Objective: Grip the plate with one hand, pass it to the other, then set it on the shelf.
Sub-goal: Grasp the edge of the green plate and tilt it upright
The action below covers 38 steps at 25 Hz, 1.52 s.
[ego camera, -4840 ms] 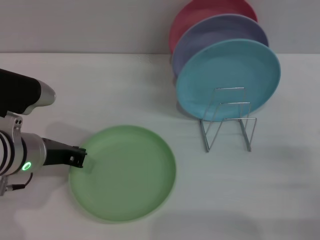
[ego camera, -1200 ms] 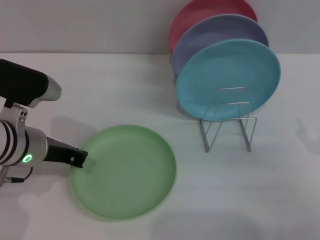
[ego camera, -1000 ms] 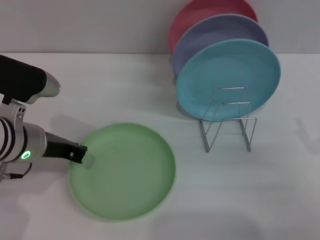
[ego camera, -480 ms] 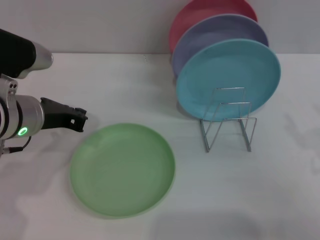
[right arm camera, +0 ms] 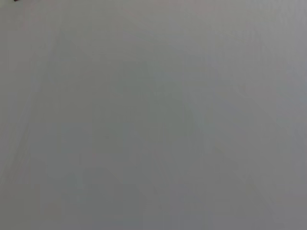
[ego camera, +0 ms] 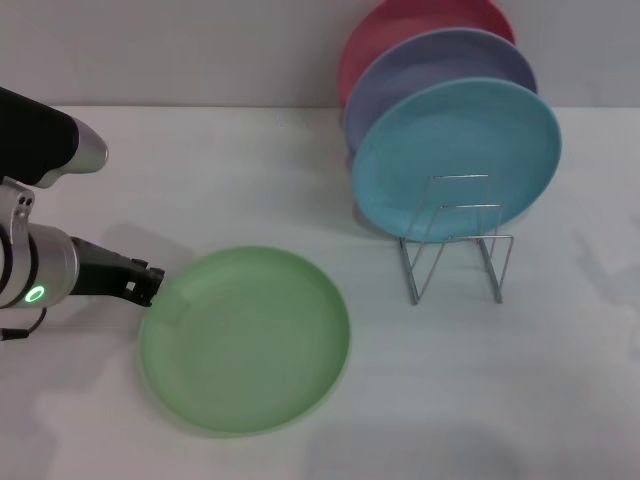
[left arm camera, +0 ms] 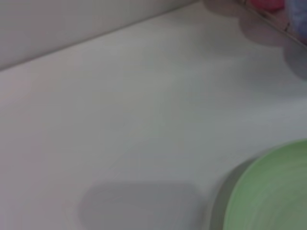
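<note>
Probably a lab tabletop, bare white table [ego camera: 250, 170], plain wall [ego camera: 180, 50]

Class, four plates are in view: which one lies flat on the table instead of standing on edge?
The light green plate, beside the left gripper; the turquoise, lavender and red plates stand upright.

Plate [ego camera: 245, 340]: round, shallow, light green, lying flat on the white surface, lower left-centre of the head view. Its rim also shows at the lower right of the left wrist view [left arm camera: 273, 191].

Shelf [ego camera: 455, 245]: small silver wire rack with upright bent-wire dividers, standing right of centre, well apart from the plate.
</note>
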### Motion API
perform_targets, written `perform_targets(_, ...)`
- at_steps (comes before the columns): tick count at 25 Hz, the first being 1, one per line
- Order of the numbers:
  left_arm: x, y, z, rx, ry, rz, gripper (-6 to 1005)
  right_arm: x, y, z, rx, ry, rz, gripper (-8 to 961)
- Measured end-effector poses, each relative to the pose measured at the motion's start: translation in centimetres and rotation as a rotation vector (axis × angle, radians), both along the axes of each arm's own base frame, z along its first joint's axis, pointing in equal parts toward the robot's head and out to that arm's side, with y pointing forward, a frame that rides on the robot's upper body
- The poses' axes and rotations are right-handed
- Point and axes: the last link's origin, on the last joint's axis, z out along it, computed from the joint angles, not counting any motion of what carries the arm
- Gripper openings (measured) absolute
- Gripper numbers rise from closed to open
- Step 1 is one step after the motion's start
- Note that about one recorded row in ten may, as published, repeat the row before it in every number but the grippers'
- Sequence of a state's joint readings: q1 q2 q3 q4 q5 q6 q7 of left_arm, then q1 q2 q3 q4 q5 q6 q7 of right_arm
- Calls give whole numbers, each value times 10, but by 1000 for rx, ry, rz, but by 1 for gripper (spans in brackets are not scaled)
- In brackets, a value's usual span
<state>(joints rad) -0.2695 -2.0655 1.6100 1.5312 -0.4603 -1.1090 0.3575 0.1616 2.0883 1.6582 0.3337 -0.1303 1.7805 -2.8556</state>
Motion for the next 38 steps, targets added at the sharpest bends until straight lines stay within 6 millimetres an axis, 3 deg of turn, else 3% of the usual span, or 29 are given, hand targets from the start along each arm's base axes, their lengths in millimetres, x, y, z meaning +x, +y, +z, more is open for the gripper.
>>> perform_targets(7, -2, 0, -5, -34, 13, 29, 231, 3, -3, 0, 0, 0, -11, 809)
perform_targets(12, -6, 1, -10, -54, 22, 46, 451, 2, -3, 0, 0, 0, -11, 809)
perform_targets(24, -15, 6, -20, -87, 39, 82, 848, 4, -3, -2, -7, -2, -21, 809)
perform_targets(38, -16, 7, -23, -94, 44, 87, 833, 4, -3, -2, -7, -2, -21, 809)
